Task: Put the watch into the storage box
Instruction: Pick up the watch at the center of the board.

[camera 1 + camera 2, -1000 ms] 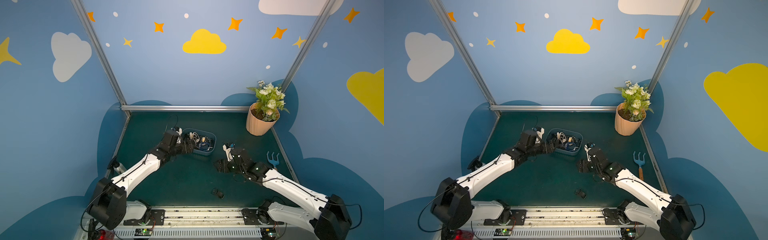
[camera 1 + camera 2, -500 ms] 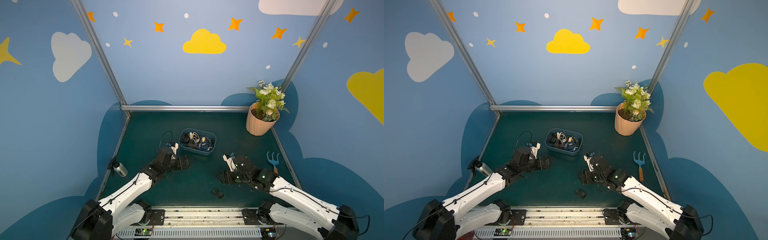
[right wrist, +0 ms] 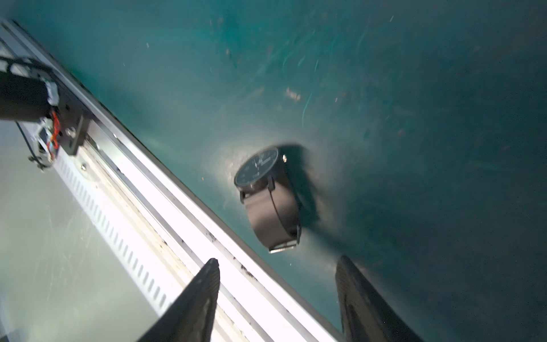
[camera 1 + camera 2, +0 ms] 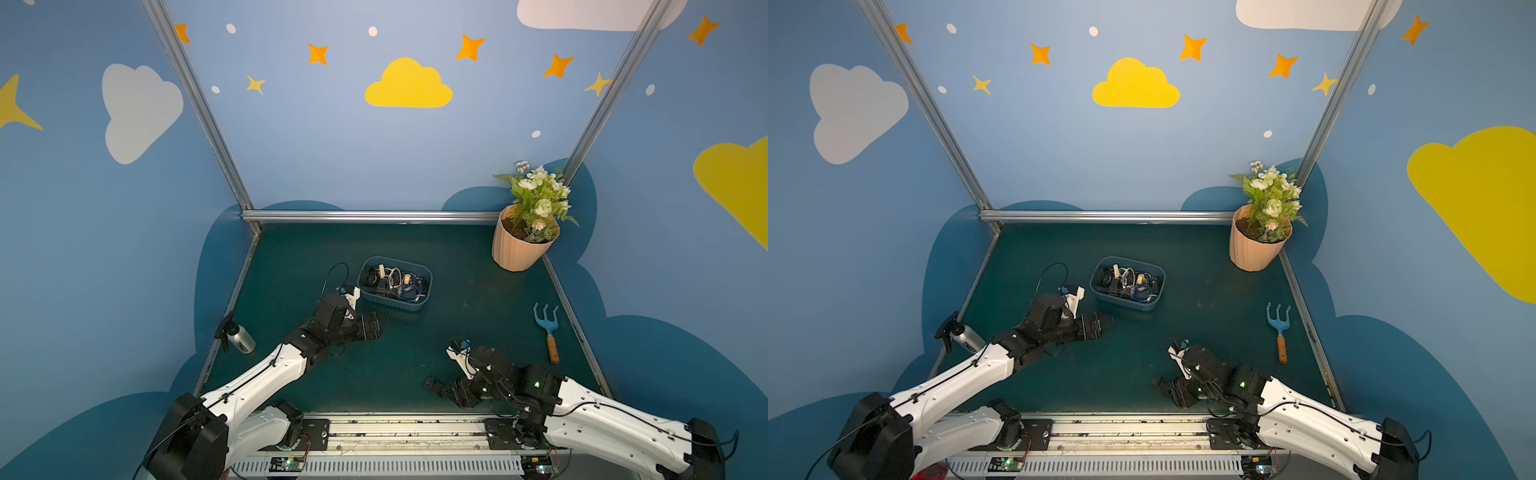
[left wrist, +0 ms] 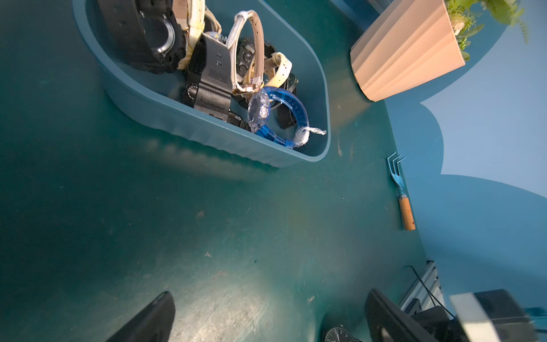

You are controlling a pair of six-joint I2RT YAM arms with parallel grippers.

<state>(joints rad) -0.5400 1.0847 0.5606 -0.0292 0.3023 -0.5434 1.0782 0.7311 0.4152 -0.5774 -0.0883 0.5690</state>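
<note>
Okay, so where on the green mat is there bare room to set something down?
Widest bare patch: mid-mat, bordered by the storage box, the left gripper, the right gripper and the hand rake. Also bare: the back strip between the box and the rear rail, up to the flowerpot. Crowded: inside the box, and at the front around the watch.

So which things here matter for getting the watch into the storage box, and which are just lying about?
Job: watch, loose on the table; storage box, already holding other watches; right gripper, open near the watch.
Lying about: flowerpot, garden fork, spray bottle.
</note>
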